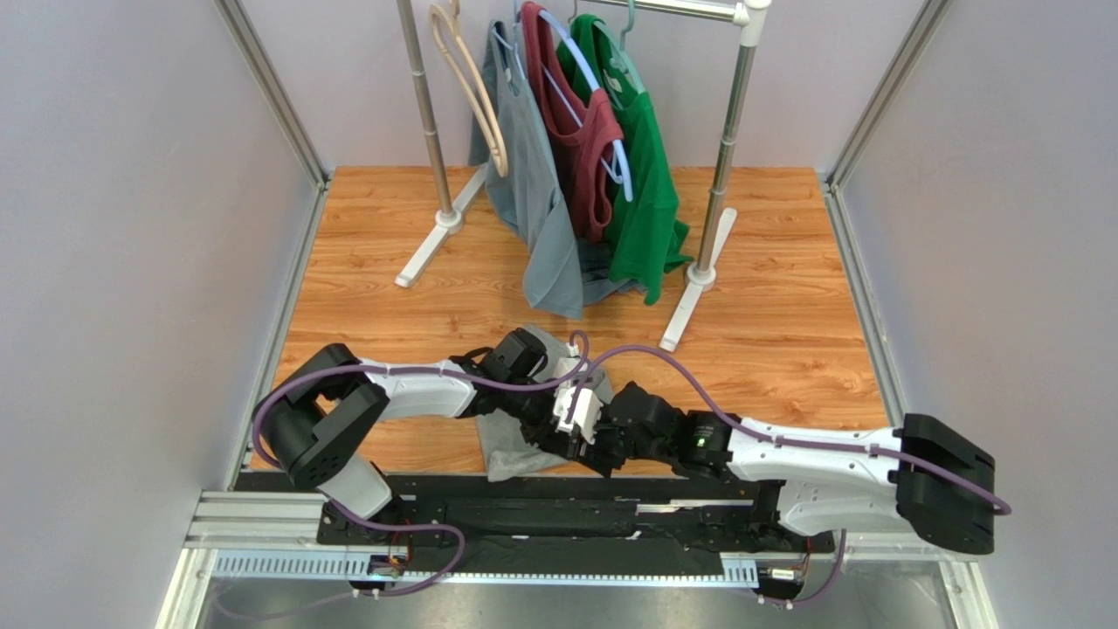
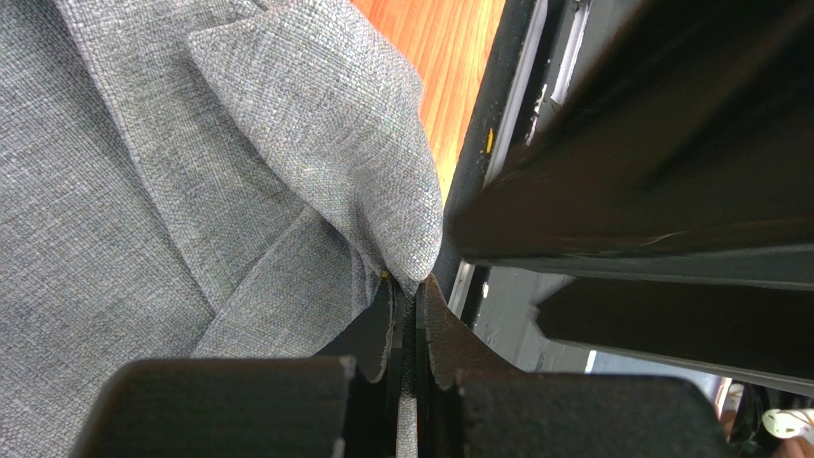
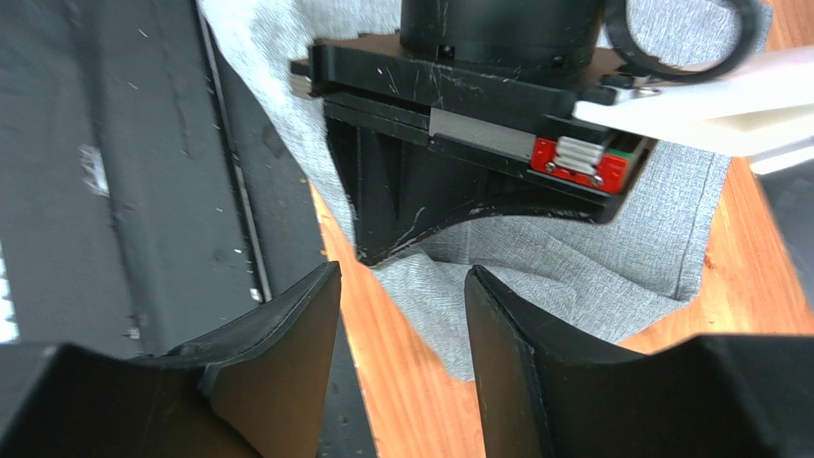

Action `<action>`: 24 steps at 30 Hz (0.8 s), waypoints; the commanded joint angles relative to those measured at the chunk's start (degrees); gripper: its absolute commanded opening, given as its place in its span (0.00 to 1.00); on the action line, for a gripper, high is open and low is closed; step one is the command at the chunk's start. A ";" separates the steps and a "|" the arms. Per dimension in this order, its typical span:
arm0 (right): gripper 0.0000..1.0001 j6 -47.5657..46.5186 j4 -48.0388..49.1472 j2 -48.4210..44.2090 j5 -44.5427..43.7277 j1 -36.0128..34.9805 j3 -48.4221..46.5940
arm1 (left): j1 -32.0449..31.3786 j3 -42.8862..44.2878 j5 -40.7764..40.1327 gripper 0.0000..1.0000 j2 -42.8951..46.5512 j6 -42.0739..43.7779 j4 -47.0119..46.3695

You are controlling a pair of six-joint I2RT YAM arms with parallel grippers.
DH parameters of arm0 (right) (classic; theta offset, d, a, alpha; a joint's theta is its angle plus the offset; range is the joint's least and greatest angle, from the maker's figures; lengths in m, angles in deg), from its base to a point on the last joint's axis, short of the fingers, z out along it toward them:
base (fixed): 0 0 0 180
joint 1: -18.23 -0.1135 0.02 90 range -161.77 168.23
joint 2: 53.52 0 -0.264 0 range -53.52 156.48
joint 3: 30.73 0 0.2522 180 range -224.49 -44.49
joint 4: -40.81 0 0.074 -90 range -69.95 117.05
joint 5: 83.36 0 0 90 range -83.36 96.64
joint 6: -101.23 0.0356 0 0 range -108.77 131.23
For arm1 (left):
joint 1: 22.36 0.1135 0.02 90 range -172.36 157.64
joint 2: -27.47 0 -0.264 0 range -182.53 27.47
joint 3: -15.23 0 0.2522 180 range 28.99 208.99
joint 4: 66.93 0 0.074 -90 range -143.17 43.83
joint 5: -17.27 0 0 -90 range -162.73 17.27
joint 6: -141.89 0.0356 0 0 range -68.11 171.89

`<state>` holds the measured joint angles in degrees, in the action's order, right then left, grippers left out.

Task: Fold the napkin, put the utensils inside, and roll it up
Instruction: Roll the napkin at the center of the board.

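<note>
The heather-grey napkin (image 1: 503,447) lies bunched on the wooden table by the near edge, mostly covered by both arms. Seen from the left wrist, the napkin (image 2: 143,191) shows folded layers, and my left gripper (image 2: 409,288) is shut on a raised fold at its edge. My right gripper (image 3: 401,277) is open right beside it, its fingertips over the napkin (image 3: 592,248) edge and bare wood, with nothing between them. The left gripper's body (image 3: 459,143) fills the view just ahead of the right jaws. In the top view the two grippers (image 1: 584,409) meet. The utensils are out of view.
A clothes rack (image 1: 724,157) stands at the back with a grey shirt (image 1: 532,197), a maroon one (image 1: 584,131) and a green one (image 1: 643,171) on hangers. The black base rail (image 1: 551,505) runs along the near edge, close to the napkin.
</note>
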<state>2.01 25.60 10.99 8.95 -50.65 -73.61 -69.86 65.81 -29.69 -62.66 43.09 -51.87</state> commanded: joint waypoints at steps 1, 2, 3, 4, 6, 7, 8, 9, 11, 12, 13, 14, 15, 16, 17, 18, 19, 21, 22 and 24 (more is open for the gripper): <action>0.56 -5.72 2.16 3.16 -1.25 -0.38 -2.69 | 0.22 0.80 0.46 0.00 0.30 0.71 2.30; 0.57 -6.25 2.07 4.73 -0.38 -0.38 -3.21 | 0.22 0.80 0.28 0.00 0.13 0.80 2.39; 0.57 -6.52 1.63 5.44 0.15 -0.38 -3.48 | 0.22 0.89 0.02 0.00 0.04 0.80 2.56; 0.58 -6.95 1.72 6.23 0.94 -0.38 -3.74 | 0.22 0.97 -0.07 0.00 -0.05 1.06 2.91; 0.60 -7.13 0.06 8.60 2.79 -0.38 -4.10 | 0.22 0.97 -0.42 0.00 -0.14 1.24 3.09; 0.60 -7.13 0.13 9.40 2.27 -0.46 -4.10 | 0.22 0.97 -0.51 0.00 -0.14 1.33 3.36; 0.60 -7.40 0.05 10.01 1.92 -0.46 -4.19 | 0.22 0.97 -0.51 0.00 0.12 1.33 3.36; 0.60 -7.66 0.40 10.98 1.48 -0.55 -4.27 | 0.22 0.97 -0.68 0.00 0.39 1.33 3.27; 0.60 -8.45 0.92 11.51 0.60 -0.55 -4.27 | 0.22 0.71 -0.77 0.00 0.91 1.33 3.27; 0.60 -8.71 0.93 11.60 0.07 -0.55 -4.27 | 0.22 0.71 -0.95 0.00 1.09 1.41 3.10; 0.60 -9.15 0.93 11.95 -0.28 -0.55 -4.54 | 0.22 0.54 -1.03 0.00 1.27 1.41 3.09; 0.60 -10.03 0.84 12.04 -1.15 -0.55 -4.62 | 0.22 0.54 -0.95 0.00 1.44 1.50 3.18; 0.60 -10.30 0.66 12.30 -1.60 -0.55 -4.80 | 0.22 0.62 -0.86 0.00 1.36 1.50 3.09; 0.60 -10.73 0.49 12.74 -1.95 -0.55 -5.06 | 0.22 0.62 -0.86 0.00 1.44 1.50 3.27; 0.60 -11.17 0.05 13.18 -2.04 -0.55 -5.24 | 0.22 0.54 -0.95 0.00 1.53 1.59 3.36; 0.59 -11.44 -0.39 13.71 -1.78 -0.55 -5.50 | 0.22 0.54 -1.03 0.00 1.53 1.59 3.36; 0.58 -11.53 -0.91 14.76 -1.43 -0.46 -6.11 | 0.22 0.54 -1.04 0.00 1.62 1.50 3.36; 0.57 -11.53 -2.58 15.82 -0.03 -0.46 -6.65 | 0.22 0.36 -1.21 0.00 1.71 1.68 3.44; 0.56 -11.44 -3.02 16.78 0.24 -0.46 -7.08 | 0.22 0.53 -1.30 0.00 1.71 1.77 3.53; 0.55 -11.09 -5.04 17.31 0.07 -0.46 -7.52 | 0.22 0.54 -1.56 0.00 1.71 1.85 3.62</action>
<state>-8.43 23.57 26.09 8.58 -50.96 -78.66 -69.16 65.90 -30.10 -62.31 43.40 -50.12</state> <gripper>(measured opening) 0.560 0.040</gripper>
